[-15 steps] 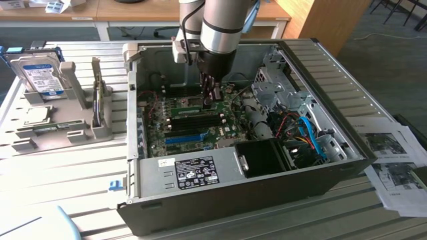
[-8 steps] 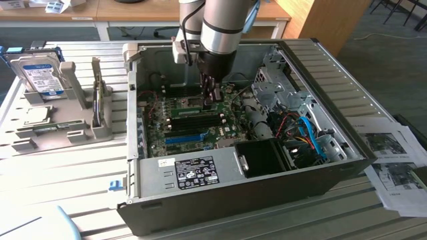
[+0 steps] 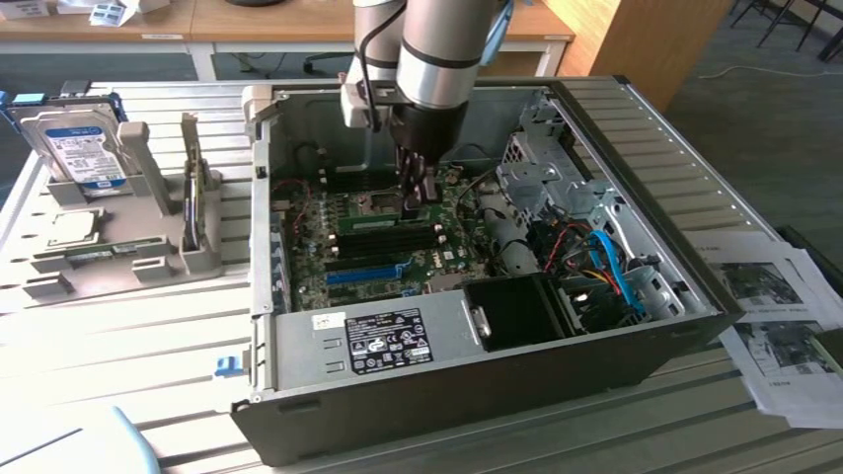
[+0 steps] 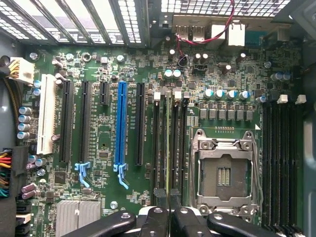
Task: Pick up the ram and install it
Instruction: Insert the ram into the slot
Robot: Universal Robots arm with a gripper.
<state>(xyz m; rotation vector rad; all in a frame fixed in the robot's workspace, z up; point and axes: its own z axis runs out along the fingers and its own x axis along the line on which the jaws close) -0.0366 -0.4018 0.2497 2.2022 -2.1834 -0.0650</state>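
My gripper (image 3: 419,202) reaches straight down into the open computer case (image 3: 658,148), over the motherboard's black memory slots. In the wrist view the ram (image 4: 168,143) shows edge-on as a thin green strip. It stands upright along the line of one black slot, between two neighbouring slots. The gripper (image 4: 168,198) is shut on the ram's near end, one dark finger (image 4: 159,200) on each side. Whether the ram is fully seated in the slot I cannot tell.
An empty silver processor socket (image 4: 224,170) lies beside the slots, and a long blue slot (image 4: 121,128) on the other side. Cables and a black fan shroud (image 3: 520,311) fill the case's right end in the exterior view. A grey holder (image 3: 132,247) with a hard drive (image 3: 82,148) stands at the exterior view's left.
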